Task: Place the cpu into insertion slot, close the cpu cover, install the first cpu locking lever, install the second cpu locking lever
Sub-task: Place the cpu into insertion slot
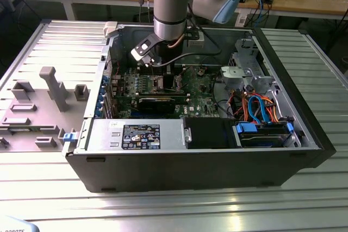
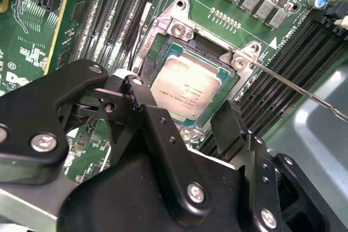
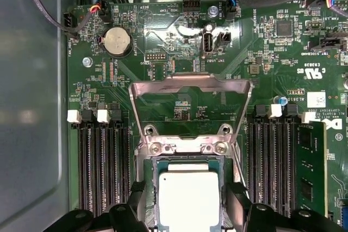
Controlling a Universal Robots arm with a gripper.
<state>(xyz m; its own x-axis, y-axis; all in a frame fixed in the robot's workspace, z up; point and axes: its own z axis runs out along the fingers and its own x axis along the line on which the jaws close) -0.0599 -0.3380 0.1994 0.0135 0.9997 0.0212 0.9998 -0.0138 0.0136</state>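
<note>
Cpu: small flat square chip with a dull silver-grey metal top on a teal-edged base. It lies flat in the insertion slot, a square socket with a silvery rim on the green circuit board. It shows in both wrist views. There is fine dark print on the chip's top, too small to read.

Cpu cover: thin silvery metal frame with a large square cut-out. It stands raised off the slot, hinged at the slot's edge, with the board visible through the cut-out. A thin silver wire lever juts out from a slot corner, not latched.

Long black memory slots lie on both sides of the slot. A round silver coin battery sits further up the board. White lettering is scattered over the board.

The black gripper is spread wide, with one of its fingers on each side of the chip. It grips nothing, and contact with the chip can't be made out.

In the exterior view the gripper reaches down into the open black computer case, which lies on the ribbed metal table.
</note>
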